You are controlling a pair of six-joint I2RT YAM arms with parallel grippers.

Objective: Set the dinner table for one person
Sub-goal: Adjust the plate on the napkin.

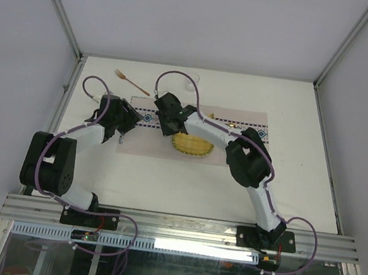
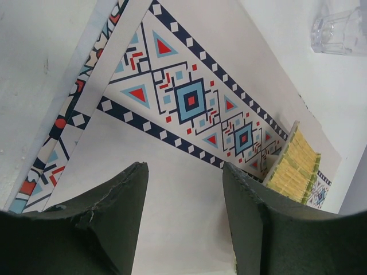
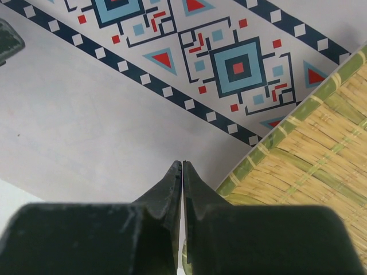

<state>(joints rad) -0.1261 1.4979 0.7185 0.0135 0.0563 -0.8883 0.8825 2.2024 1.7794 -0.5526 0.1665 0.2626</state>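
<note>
Woven yellow plate (image 3: 309, 172) sits centred on the placemat (image 3: 86, 126), mid dinner table (image 1: 299, 187). My right claw (image 3: 182, 172) is clenched at its left rim, apparently to nudge it; left claw (image 2: 183, 172) hangs released.

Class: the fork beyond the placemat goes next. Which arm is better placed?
Probably left: the left gripper is open over the left end of the placemat, near the fork; the right gripper is shut beside the woven plate.

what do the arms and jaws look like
The left arm and right arm both have white links, chunky black joints and black bases. A thin purple cable loops along each. The jaws are dark, matte and wedge-shaped.
</note>
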